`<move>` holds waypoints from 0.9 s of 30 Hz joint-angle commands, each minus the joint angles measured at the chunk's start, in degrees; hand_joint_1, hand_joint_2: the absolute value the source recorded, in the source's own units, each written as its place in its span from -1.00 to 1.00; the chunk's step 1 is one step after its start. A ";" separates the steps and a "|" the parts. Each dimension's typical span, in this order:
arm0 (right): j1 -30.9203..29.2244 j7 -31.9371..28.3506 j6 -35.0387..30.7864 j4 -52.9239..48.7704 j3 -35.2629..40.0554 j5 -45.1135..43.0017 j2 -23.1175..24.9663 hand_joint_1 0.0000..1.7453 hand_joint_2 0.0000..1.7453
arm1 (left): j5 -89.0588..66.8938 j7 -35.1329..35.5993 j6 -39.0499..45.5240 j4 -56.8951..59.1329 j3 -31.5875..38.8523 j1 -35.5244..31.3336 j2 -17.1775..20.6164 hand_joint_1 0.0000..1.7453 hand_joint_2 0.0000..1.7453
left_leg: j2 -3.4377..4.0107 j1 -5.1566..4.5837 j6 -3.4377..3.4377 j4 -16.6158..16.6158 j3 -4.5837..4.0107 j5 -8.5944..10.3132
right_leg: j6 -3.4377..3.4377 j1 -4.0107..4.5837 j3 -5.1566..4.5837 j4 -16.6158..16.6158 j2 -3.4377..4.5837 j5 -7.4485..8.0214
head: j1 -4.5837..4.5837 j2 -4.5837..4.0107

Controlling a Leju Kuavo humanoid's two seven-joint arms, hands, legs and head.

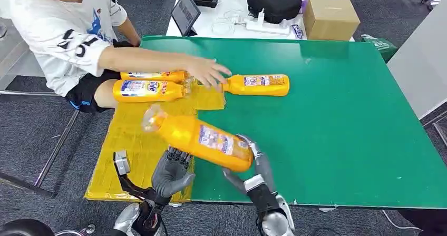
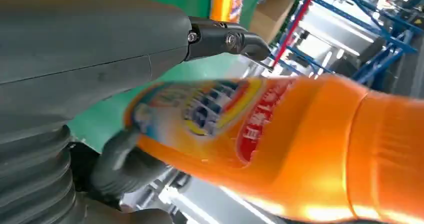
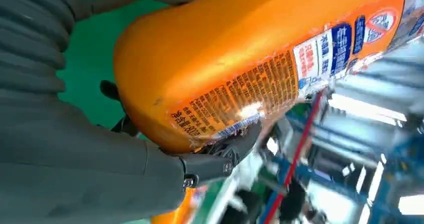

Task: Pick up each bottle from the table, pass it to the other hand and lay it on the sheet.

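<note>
My right hand grips an orange bottle by its base and holds it tilted above the table's front edge, cap toward the yellow sheet. In the right wrist view the bottle's base sits between my thumb and fingers. My left hand is under the bottle's middle. In the left wrist view one finger is clear of the bottle and the thumb stands apart from it. Two more orange bottles lie on the sheet. A third lies on the green table.
A person in a white shirt sits at the left, with a hand stretched over the table by the neck of the lying bottle. Behind stands a white table with a black bag, a cardboard box and a tablet.
</note>
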 commanded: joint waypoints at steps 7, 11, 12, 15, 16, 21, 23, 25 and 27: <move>-4.71 -0.18 0.65 18.61 9.29 -0.09 2.44 1.00 1.00 | -2.65 -0.52 6.10 1.74 -0.94 -2.26 0.11 -1.00 1.00 | -0.01 0.04 -0.04 -0.04 0.24 -0.07 | -0.08 0.05 0.26 -0.08 -0.07 -0.07 | 0.04 0.00; -4.79 -0.18 1.51 20.40 9.86 -0.69 2.75 1.00 1.00 | -2.99 -0.78 7.68 1.58 -0.36 -2.09 -0.27 -1.00 1.00 | 0.04 0.03 -0.03 -0.03 0.15 -0.04 | -0.06 0.04 0.15 -0.07 0.00 -0.02 | 0.02 0.00; -4.71 -0.18 1.23 21.45 10.21 -0.94 3.19 1.00 1.00 | -3.73 -1.02 8.82 1.27 -0.31 -2.05 -0.40 -1.00 1.00 | 0.05 0.04 -0.05 -0.04 0.28 -0.08 | -0.09 0.06 0.28 -0.09 -0.01 -0.06 | 0.00 0.00; -4.47 -0.18 0.99 22.32 10.97 -1.19 3.63 1.00 1.00 | -3.87 -0.94 9.36 1.07 -0.21 -1.99 -0.56 -1.00 1.00 | 0.02 0.03 -0.04 -0.04 0.20 -0.06 | -0.09 0.05 0.20 -0.07 -0.02 -0.05 | 0.00 0.00; -4.47 -0.18 0.99 22.32 10.97 -1.19 3.63 1.00 1.00 | -3.87 -0.94 9.36 1.07 -0.21 -1.99 -0.56 -1.00 1.00 | 0.02 0.03 -0.04 -0.03 0.15 -0.05 | -0.07 0.04 0.15 -0.06 -0.02 -0.04 | 0.02 0.00; -5.62 -0.18 -0.09 24.02 12.66 -2.31 3.70 1.00 1.00 | -3.26 -0.29 9.55 1.64 -0.36 -1.98 -0.54 -1.00 1.00 | 0.04 0.03 -0.04 -0.04 0.22 -0.07 | -0.08 0.04 0.21 -0.07 -0.01 -0.05 | 0.00 0.00; -6.24 -0.18 -1.79 24.34 13.07 -2.39 3.68 1.00 1.00 | -2.38 0.18 8.67 2.12 -0.70 -1.98 -0.26 -1.00 1.00 | 0.04 0.04 -0.04 -0.03 0.21 -0.07 | -0.07 0.05 0.21 -0.07 -0.01 -0.05 | 0.02 0.00; -6.68 -0.18 -2.59 23.98 12.83 -2.56 3.65 1.00 1.00 | -2.80 0.10 8.41 2.06 -1.17 -1.76 -0.12 1.00 1.00 | 0.03 0.02 -0.03 -0.04 0.15 -0.03 | -0.06 0.03 0.14 -0.06 -0.01 -0.03 | 0.02 0.00; -7.10 -0.18 -3.54 23.39 12.31 -2.18 3.71 1.00 1.00 | -3.28 -0.14 7.68 1.72 -1.83 -1.40 0.19 1.00 1.00 | 0.04 0.02 -0.03 -0.03 0.21 -0.06 | -0.07 0.03 0.19 -0.06 -0.01 -0.05 | 0.02 0.00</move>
